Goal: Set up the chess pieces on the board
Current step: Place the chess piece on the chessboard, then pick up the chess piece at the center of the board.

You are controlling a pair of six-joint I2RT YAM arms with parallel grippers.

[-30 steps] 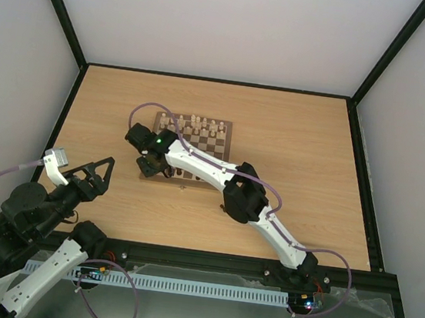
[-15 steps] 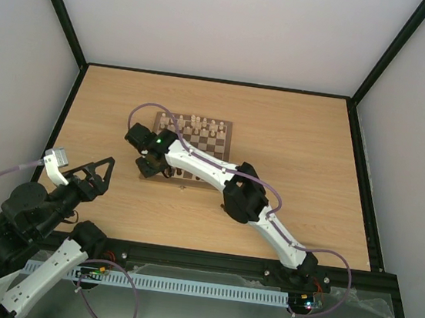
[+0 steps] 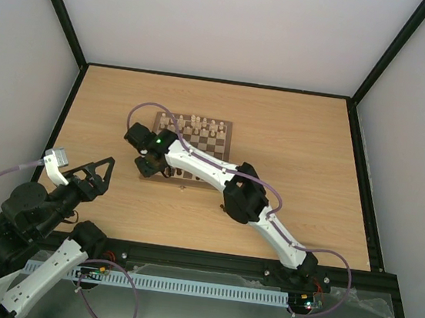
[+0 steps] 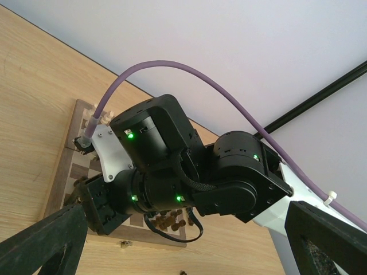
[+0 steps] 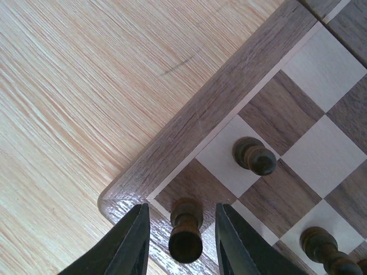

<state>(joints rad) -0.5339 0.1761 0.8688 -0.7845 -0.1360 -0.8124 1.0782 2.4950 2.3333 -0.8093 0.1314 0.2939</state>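
Note:
The board [image 3: 216,145] lies mid-table, with cream chessmen along its far row [image 3: 201,122] and dark brown pieces along its near edge [image 3: 189,175]. My right gripper [image 3: 151,169] hangs over the board's near left corner. In the right wrist view it [image 5: 182,243] is open, with its fingers [image 5: 135,240] on either side of a dark piece [image 5: 186,229] standing on the corner square; a gap shows on each side. Another dark piece [image 5: 255,156] stands one square away. My left gripper [image 3: 94,172] is open and empty, well left of the board.
A small dark piece [image 3: 184,187] lies on the tabletop just in front of the board; it also shows in the left wrist view [image 4: 124,244]. The right arm [image 3: 243,198] stretches across the board's near edge. Black frame rails [image 3: 70,118] border the table.

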